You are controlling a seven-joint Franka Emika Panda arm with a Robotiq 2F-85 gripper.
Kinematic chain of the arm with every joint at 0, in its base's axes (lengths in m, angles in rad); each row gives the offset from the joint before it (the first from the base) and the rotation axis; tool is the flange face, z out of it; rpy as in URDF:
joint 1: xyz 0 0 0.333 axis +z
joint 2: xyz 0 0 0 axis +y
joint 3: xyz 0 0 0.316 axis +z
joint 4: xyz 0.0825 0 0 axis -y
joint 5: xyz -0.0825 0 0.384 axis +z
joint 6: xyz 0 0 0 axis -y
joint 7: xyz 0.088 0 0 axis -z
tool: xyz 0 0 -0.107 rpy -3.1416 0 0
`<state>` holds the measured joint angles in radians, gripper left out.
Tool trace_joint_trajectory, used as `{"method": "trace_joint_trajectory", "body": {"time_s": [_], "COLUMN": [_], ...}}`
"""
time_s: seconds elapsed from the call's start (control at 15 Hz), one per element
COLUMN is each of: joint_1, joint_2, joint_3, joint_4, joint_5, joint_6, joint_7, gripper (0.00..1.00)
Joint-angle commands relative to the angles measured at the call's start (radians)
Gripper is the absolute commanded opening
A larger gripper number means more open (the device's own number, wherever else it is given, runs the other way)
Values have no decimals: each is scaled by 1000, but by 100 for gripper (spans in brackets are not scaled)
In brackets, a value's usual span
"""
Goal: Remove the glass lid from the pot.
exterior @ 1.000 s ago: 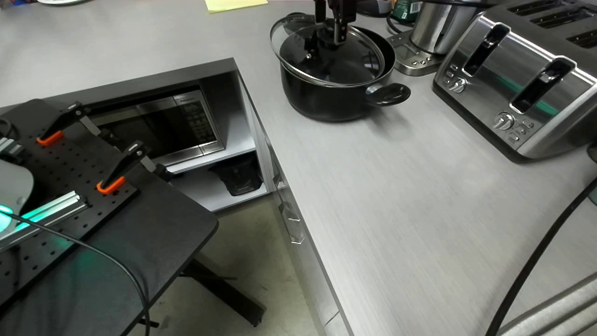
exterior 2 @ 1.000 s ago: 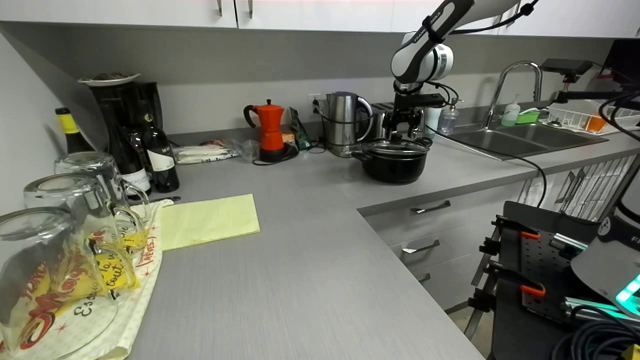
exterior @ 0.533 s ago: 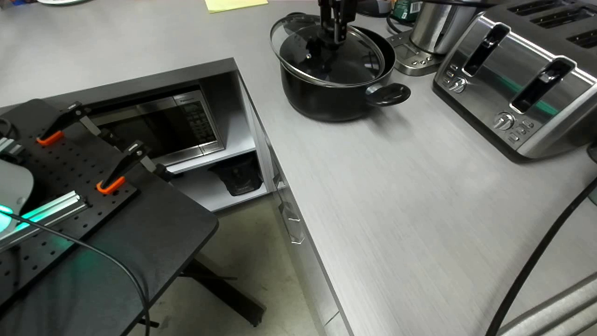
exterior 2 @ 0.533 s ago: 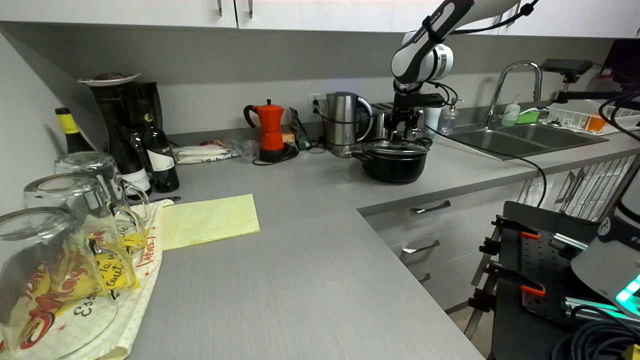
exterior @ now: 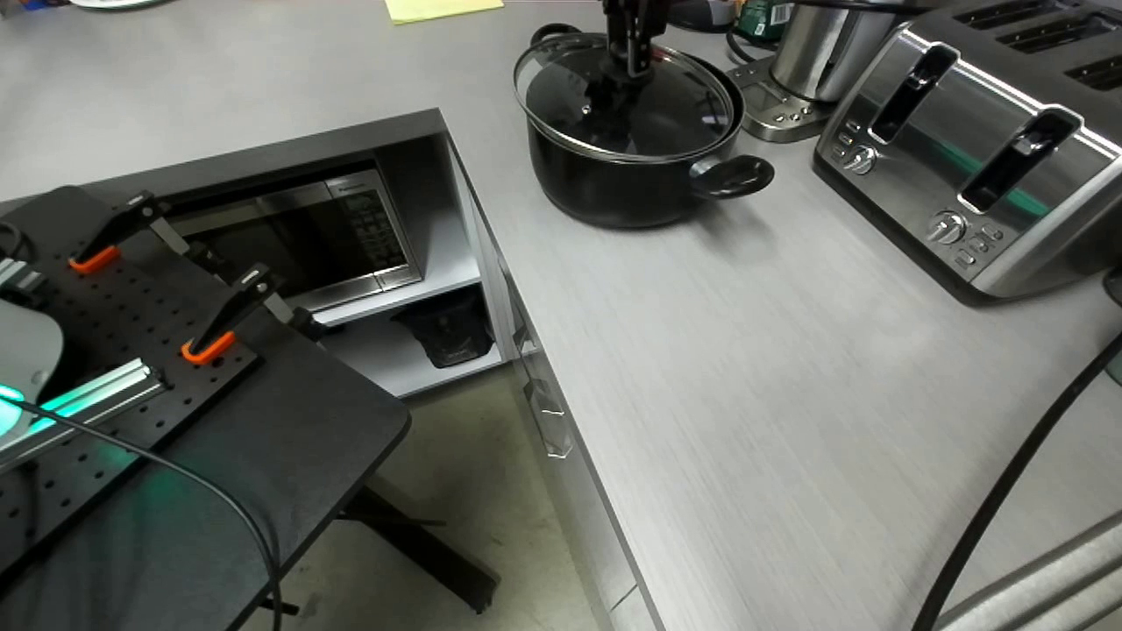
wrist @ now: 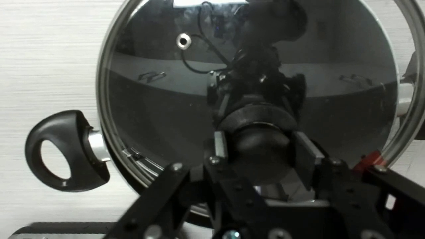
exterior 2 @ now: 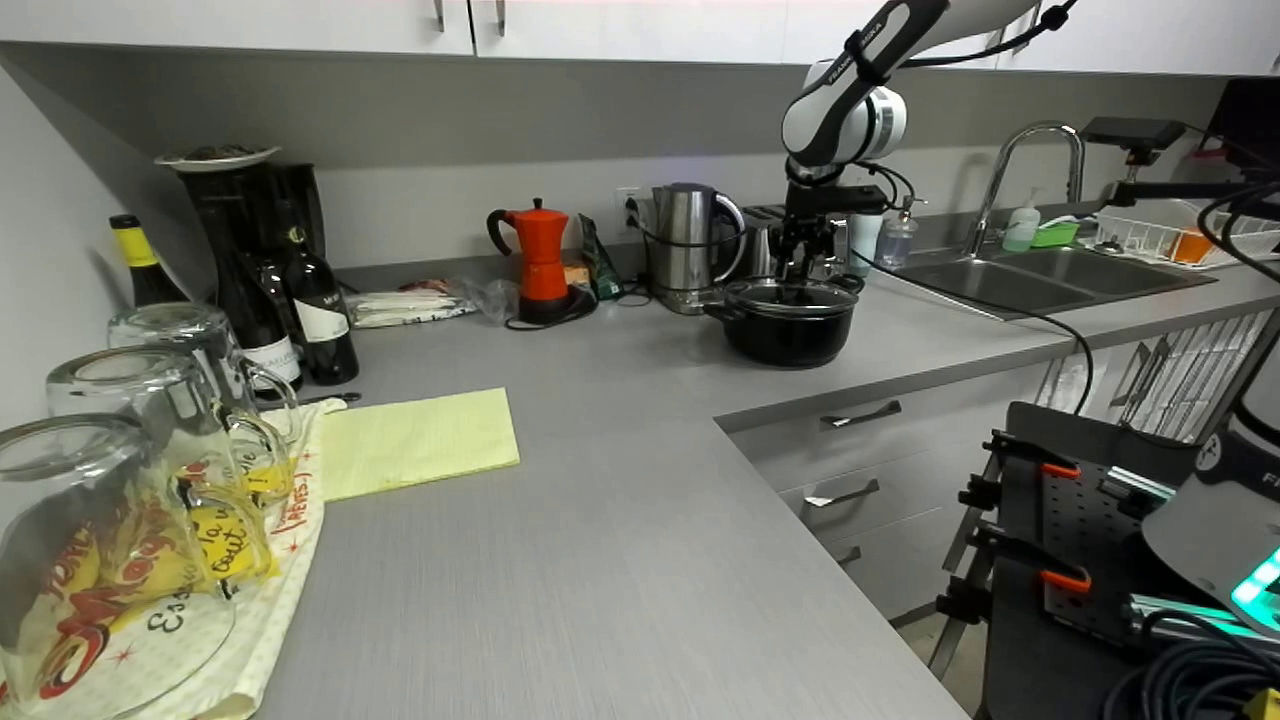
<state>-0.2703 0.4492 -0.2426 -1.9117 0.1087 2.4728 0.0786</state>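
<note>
The black pot (exterior: 605, 188) stands on the grey counter, one side handle pointing towards the toaster. Its glass lid (exterior: 675, 109) covers the top slightly off centre, so a strip of dark pot rim shows along one side. From above, my gripper (wrist: 260, 147) has its two pads (wrist: 306, 149) on either side of the lid's black knob (wrist: 259, 132), shut on it. In an exterior view the gripper (exterior 2: 800, 262) comes straight down onto the lid (exterior 2: 775, 295), which appears to rest on or just at the pot's rim (exterior 2: 790, 340).
A steel toaster (exterior: 973, 166) and a kettle (exterior 2: 685, 240) stand close to the pot. Farther along are a red moka pot (exterior 2: 543, 250), a yellow cloth (exterior 2: 420, 440) and glass mugs (exterior 2: 150, 400). The counter's front edge (exterior 2: 960, 372) runs near the pot.
My gripper has closed on the knob. The lid has shifted slightly towards the toaster side and sits more centred over the pot, whose far handle shows more.
</note>
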Motion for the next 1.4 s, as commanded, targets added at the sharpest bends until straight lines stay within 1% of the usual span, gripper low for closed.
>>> {"method": "trace_joint_trajectory", "body": {"time_s": [0.0, 0.13, 0.33, 0.6, 0.8, 1.0, 1.2, 1.33], "joint_1": [1, 5, 28, 92, 141, 190, 231, 258], "joint_2": [-84, -137, -227, -334, -382, -397, -381, -348], "joint_3": [14, 21, 23, 23, 56, 102, 153, 183], "joint_4": [-83, -141, -227, -298, -304, -294, -264, -227], "joint_5": [-9, -15, -56, -193, -283, -356, -381, -388], "joint_6": [58, 88, 114, 110, 62, 40, 4, -20], "joint_7": [-32, -59, -93, -61, -51, -24, -27, -21], "gripper": [25, 25, 25, 25, 25, 25, 25, 25]}}
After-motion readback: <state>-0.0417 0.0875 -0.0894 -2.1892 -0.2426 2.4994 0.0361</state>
